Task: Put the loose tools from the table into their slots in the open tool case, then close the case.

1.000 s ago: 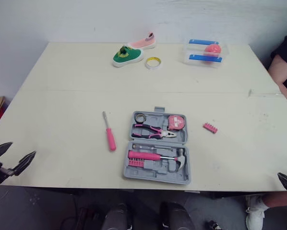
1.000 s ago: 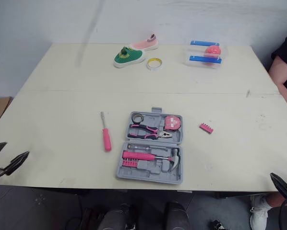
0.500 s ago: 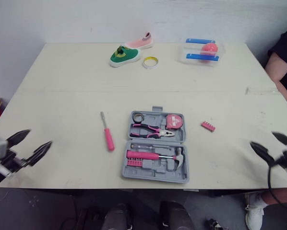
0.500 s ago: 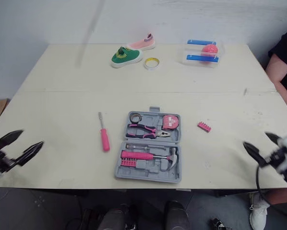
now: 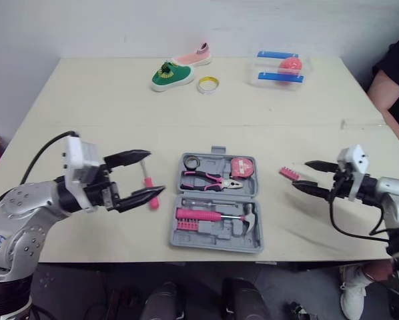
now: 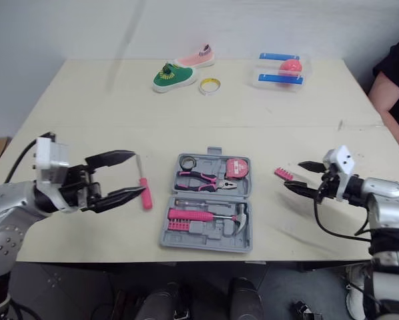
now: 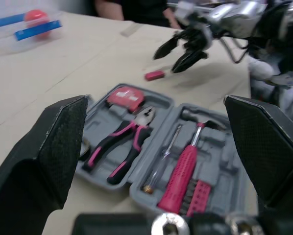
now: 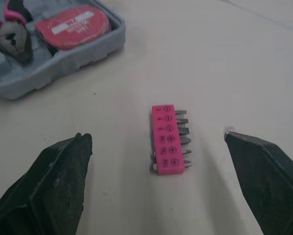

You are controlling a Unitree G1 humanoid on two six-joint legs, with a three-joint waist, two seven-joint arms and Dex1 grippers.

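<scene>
The grey tool case (image 5: 218, 209) lies open at the table's middle, holding pink pliers (image 5: 213, 181), a tape measure (image 5: 242, 167) and a pink-handled hammer (image 5: 216, 216). A pink screwdriver (image 5: 149, 187) lies loose left of the case. My left gripper (image 5: 141, 175) is open, its fingers well above the table and pointing nearly sideways. A pink bit holder (image 8: 167, 139) lies loose right of the case (image 8: 48, 54). My right gripper (image 5: 308, 176) is open just right of the bit holder (image 5: 289, 174), pointing at it.
At the far edge sit a green shoe (image 5: 167, 75), a pink shoe (image 5: 194, 57), a yellow tape roll (image 5: 208, 84) and a clear box with a pink ball (image 5: 281, 68). A person's arm (image 5: 391, 81) is at the right edge.
Both arms have come in over the table from the near corners: the left gripper now sits well above the table, the right one beside the bit holder. The tools and the case have not moved.
</scene>
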